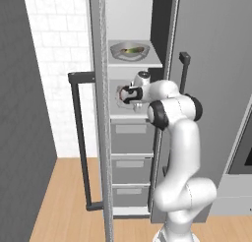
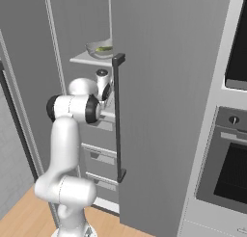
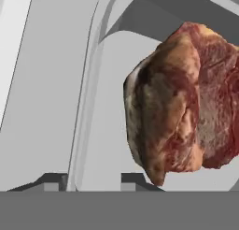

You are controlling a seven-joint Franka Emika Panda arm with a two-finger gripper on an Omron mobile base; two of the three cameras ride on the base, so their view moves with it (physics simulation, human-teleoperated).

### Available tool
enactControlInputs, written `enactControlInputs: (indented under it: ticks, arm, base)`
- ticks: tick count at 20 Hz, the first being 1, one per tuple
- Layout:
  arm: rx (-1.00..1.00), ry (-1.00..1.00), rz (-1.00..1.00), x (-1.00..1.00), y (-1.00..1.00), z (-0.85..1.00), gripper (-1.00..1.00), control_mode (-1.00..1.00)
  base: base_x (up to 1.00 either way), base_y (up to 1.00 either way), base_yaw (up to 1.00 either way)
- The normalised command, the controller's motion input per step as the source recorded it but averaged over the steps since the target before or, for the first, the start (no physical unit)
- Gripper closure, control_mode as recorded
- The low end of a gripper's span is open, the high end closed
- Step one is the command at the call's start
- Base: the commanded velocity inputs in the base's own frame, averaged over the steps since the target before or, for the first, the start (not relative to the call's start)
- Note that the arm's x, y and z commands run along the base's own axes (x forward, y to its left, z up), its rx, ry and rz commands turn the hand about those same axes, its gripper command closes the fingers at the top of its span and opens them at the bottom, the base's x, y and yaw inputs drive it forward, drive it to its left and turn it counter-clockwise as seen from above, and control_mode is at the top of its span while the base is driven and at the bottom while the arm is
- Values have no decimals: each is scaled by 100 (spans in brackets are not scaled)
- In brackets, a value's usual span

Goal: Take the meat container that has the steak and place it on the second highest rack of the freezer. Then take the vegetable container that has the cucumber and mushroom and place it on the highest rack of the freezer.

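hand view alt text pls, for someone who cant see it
A raw marbled steak lies in a pale grey container, seen close up from the hand. The container's rim runs up the left of the steak.

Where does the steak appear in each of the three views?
Left base view: steak on the second shelf, mostly hidden behind the gripper.
Right base view: not visible; the arm and the freezer door cover that shelf.
Hand view: steak close up, right of centre.
Shared landmark: the vegetable container on the shelf above, in both base views.
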Motion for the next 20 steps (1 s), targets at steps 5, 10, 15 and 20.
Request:
enactControlInputs:
  ticks: [5,10,15,20]
  arm:
    - [0,0,-17,42,34,-6,-100,-100]
    - [1,-8,-4,-45,6,-6,-100,-100]
    - [11,-18,-1,-100,0,-20,-100,-100]
    - [10,-22,0,-100,0,-9,-100,-100]
  base:
    - [0,0,0]
    - [0,0,0]
    - [0,0,0]
    - [0,0,0]
